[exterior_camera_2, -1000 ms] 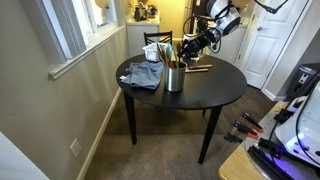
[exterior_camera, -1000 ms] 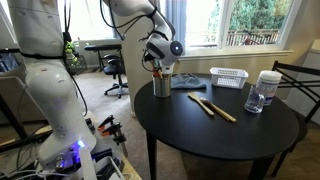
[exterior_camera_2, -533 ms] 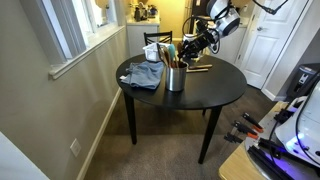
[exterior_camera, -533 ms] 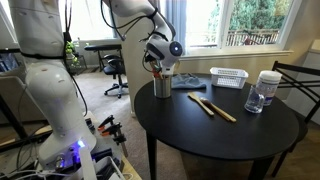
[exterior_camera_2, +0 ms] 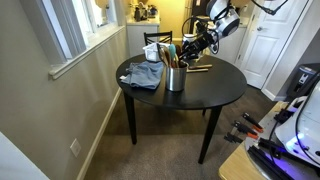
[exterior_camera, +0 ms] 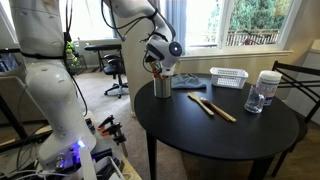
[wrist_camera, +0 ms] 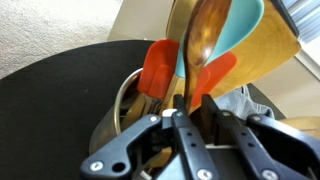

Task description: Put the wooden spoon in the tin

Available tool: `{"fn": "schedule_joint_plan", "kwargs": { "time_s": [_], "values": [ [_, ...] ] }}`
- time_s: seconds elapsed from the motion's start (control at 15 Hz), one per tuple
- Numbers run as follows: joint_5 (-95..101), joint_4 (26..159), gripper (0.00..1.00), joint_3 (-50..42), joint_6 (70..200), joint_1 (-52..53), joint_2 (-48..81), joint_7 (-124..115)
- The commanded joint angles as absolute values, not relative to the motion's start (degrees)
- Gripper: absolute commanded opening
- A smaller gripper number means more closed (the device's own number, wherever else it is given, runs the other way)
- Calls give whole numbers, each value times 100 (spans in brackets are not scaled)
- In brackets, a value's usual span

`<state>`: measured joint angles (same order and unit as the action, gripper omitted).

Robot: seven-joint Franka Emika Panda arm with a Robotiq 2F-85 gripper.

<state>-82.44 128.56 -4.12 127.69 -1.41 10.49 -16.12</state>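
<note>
My gripper (wrist_camera: 193, 100) is opening around the handle of the dark brown wooden spoon (wrist_camera: 207, 40), whose bowl points away from me. It hangs right over the open silver-grey tin (wrist_camera: 126, 100). The tin holds orange and teal spatulas and pale wooden utensils. In both exterior views the gripper (exterior_camera: 158, 66) (exterior_camera_2: 190, 52) sits just above the tin (exterior_camera: 162, 87) (exterior_camera_2: 175, 80), which stands near the edge of the round black table (exterior_camera: 230, 135). The spoon's lower end is hidden among the fingers and the tin's contents.
Two long pale wooden utensils (exterior_camera: 212, 106) lie mid-table. A white mesh basket (exterior_camera: 229, 77) and a clear jar with a white lid (exterior_camera: 268, 87) stand at the far side. A grey-blue cloth (exterior_camera_2: 145, 75) lies next to the tin. A chair (exterior_camera: 298, 80) stands beside the table.
</note>
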Motion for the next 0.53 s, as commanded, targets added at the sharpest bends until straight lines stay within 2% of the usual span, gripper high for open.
{"fn": "schedule_joint_plan", "kwargs": {
  "time_s": [0.0, 0.47],
  "values": [
    [-8300, 12879, 55, -373, 13054, -114, 1042, -1773],
    [-7975, 13043, 98, -357, 12924, -94, 819, -2092]
  ]
}}
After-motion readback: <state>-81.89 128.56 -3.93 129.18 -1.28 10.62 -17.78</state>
